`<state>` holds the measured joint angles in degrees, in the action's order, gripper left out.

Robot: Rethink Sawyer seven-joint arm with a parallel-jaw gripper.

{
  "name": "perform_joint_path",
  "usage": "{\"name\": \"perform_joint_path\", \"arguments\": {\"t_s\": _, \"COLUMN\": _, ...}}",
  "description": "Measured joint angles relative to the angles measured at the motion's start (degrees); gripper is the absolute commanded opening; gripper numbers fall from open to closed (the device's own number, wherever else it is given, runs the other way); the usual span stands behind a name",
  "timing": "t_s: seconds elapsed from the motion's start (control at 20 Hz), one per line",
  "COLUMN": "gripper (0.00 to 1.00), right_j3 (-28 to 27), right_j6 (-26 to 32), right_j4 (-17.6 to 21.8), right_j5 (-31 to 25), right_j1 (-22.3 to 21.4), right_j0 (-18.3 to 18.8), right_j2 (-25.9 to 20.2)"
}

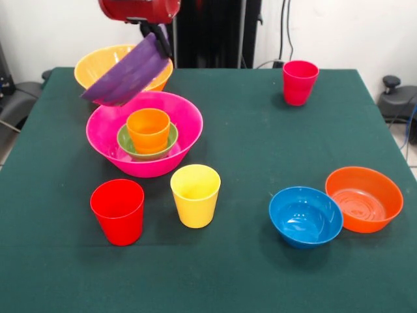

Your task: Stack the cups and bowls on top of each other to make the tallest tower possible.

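The fingers (159,36) are clamped on the upper rim of the wide purple bowl (127,75), which hangs tilted in the air, its low edge towards the picture's left. Above them the red arm (139,9) enters from the top edge. The purple bowl hovers over the far rim of the big hot-pink bowl (144,133), partly covering the big orange-yellow bowl (104,64) behind it.

Inside the hot-pink bowl sits the small green bowl (147,142), and upright in that the orange cup (148,130).

On the green surface (241,143) the red cup (118,211) and yellow cup (195,195) stand empty just in front of the hot-pink bowl. The crimson-pink cup (300,82) stands far back at the right. The blue bowl (305,216) and medium orange bowl (364,199) touch, both empty.
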<state>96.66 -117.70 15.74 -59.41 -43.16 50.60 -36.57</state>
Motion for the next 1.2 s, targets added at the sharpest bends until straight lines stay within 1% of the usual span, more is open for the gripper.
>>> {"name": "perform_joint_path", "arguments": {"t_s": 0.2, "gripper": 0.00, "right_j3": -0.46, "right_j6": 0.54, "right_j4": 1.60, "right_j5": 0.01, "right_j1": 0.41, "right_j0": 0.84, "right_j2": -0.36}}
{"name": "perform_joint_path", "arguments": {"t_s": 0.4, "gripper": 0.00, "right_j3": -1.78, "right_j6": 0.62, "right_j4": 3.88, "right_j5": 0.01, "right_j1": 2.16, "right_j0": 0.82, "right_j2": -0.46}}
{"name": "perform_joint_path", "arguments": {"t_s": 0.5, "gripper": 0.00, "right_j3": -2.70, "right_j6": 0.62, "right_j4": 5.37, "right_j5": 0.00, "right_j1": 3.73, "right_j0": 0.81, "right_j2": -0.59}}
{"name": "perform_joint_path", "arguments": {"t_s": 0.85, "gripper": 0.00, "right_j3": -4.18, "right_j6": 0.62, "right_j4": 8.09, "right_j5": 0.00, "right_j1": 7.88, "right_j0": 0.64, "right_j2": -1.03}}
{"name": "perform_joint_path", "arguments": {"t_s": 1.2, "gripper": 0.00, "right_j3": -4.22, "right_j6": 0.62, "right_j4": 8.73, "right_j5": 0.00, "right_j1": 9.07, "right_j0": 0.37, "right_j2": -1.55}}
